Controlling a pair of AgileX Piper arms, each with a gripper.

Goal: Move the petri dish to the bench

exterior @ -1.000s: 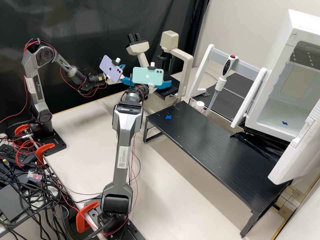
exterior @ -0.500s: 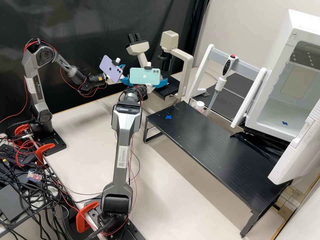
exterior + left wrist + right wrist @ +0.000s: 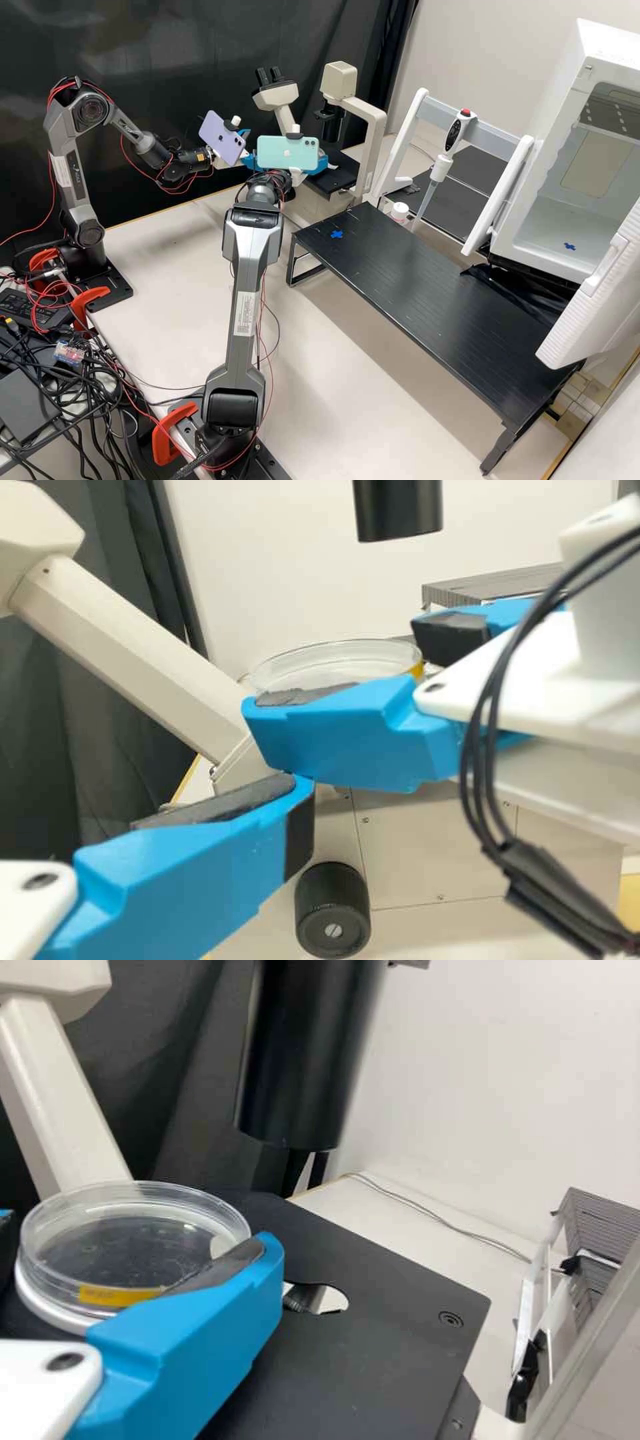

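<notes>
In the high view my right gripper [image 3: 320,165], under the teal phone, is at the microscope stage [image 3: 335,179]. In the right wrist view my right gripper [image 3: 140,1238] is shut on the clear petri dish [image 3: 110,1245] at the black stage, a finger against either side; the dish carries a yellow label. Seen from the left wrist, the dish [image 3: 345,658] lies behind a right finger. My left gripper [image 3: 250,148] stands open beside the purple phone, holding nothing visible; one finger of my left gripper [image 3: 290,815] points toward the right gripper. The black bench [image 3: 413,287] bears a blue cross.
The microscope's beige arm [image 3: 373,123] rises beside the stage, and its black objective [image 3: 300,1060] hangs above and beyond the dish. A pipette [image 3: 443,157] on a white rack, a white-capped bottle [image 3: 399,211] and an open white incubator [image 3: 553,207] stand behind the bench.
My right gripper has moved a little to the left in the high view, and its visible finger has drawn inward toward the phone. The left arm has stayed still.
</notes>
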